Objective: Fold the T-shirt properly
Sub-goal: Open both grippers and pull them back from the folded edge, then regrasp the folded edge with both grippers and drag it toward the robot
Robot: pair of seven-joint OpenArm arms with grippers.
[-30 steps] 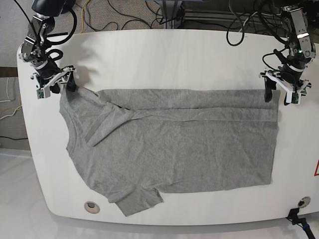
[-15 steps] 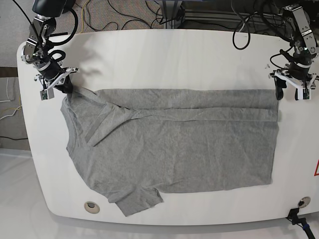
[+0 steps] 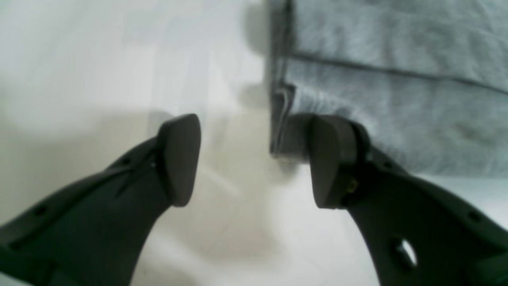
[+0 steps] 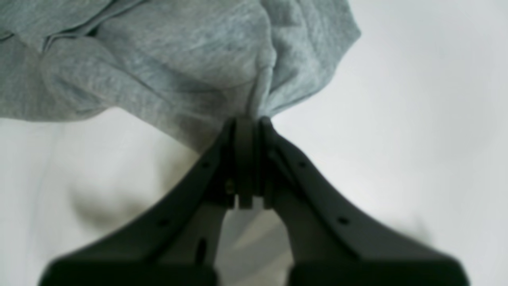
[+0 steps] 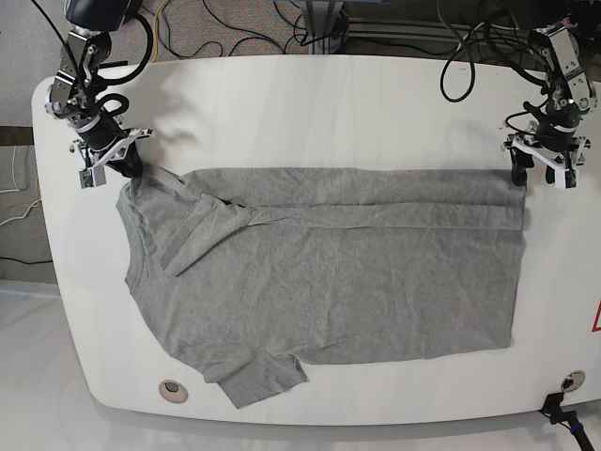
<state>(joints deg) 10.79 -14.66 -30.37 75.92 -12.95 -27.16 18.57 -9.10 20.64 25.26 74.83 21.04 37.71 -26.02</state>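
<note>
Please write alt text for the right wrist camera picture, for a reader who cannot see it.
The right gripper, seen from just behind its dark fingers, is shut on a bunched fold of the grey T-shirt. The cloth spreads up and to the left from the pinch, above the white table.

Both wrist views are soft with blur. In the left wrist view the grey cotton T-shirt [image 3: 389, 79] runs off the top and right edges, and one black finger covers a patch of its corner. In the right wrist view the pinched fabric vanishes between the closed black fingers [image 4: 242, 159]; the shirt is cut off at the top and left. The white counter [image 5: 310, 103] ends just above the base view's bottom edge.
</note>
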